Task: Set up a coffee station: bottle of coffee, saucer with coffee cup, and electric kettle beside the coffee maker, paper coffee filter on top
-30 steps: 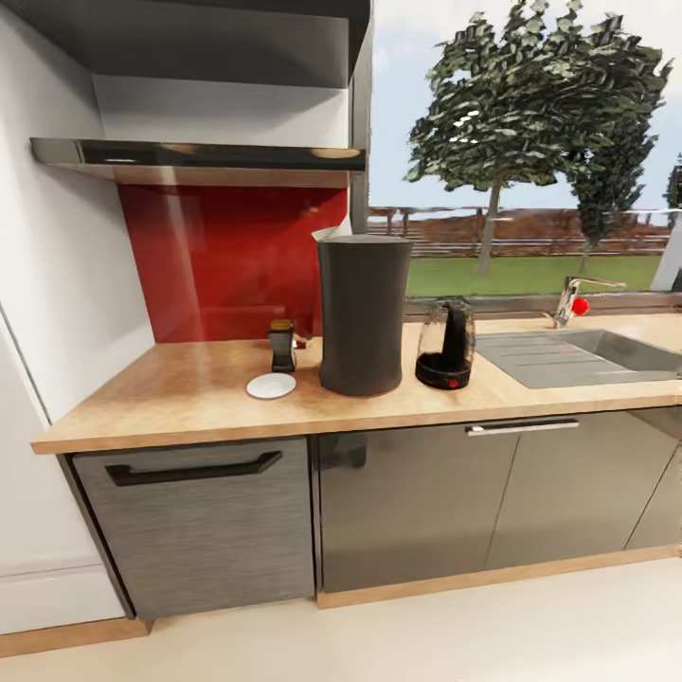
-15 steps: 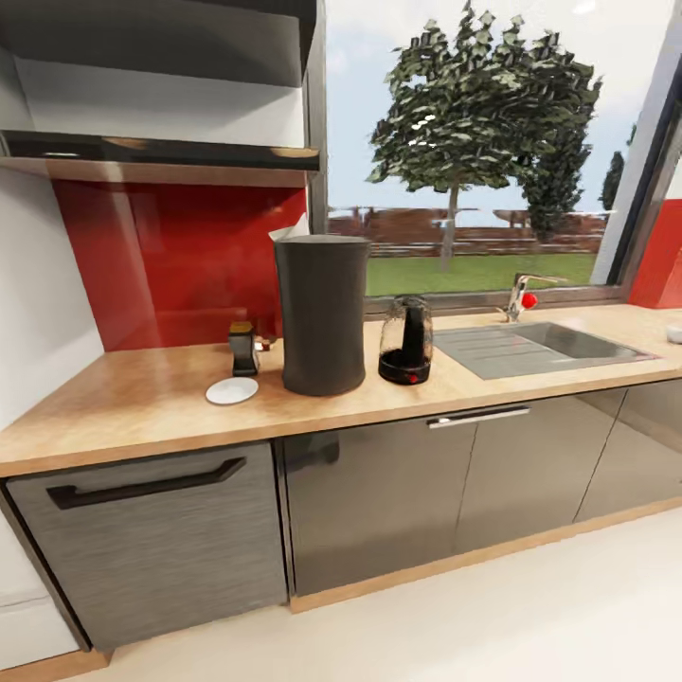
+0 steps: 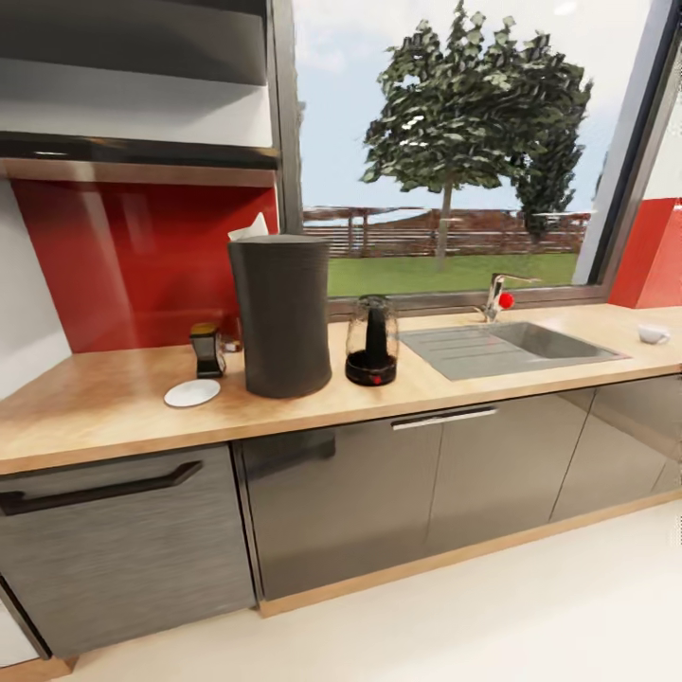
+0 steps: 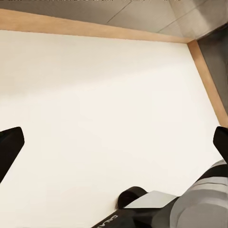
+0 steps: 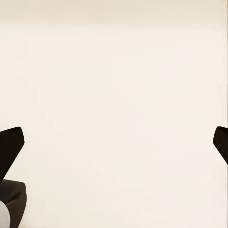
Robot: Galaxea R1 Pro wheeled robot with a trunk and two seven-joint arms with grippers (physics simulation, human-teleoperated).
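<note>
Wrist views: both jaws wide open, holding nothing.

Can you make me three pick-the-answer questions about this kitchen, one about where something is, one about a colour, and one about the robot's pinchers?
1. Where is the saucer?
A. in the sink
B. on the kitchen countertop, beside the coffee maker
C. on the floor

2. What colour is the electric kettle switch?
A. red
B. blue
C. green

3. How are the left gripper and right gripper?
A. holding a cup
B. holding a bottle
C. open, empty

Answers: 1 B, it lies on the wood beside it. 2 A, a red dot on the base. 3 C, fingertips wide apart over bare floor.
</note>
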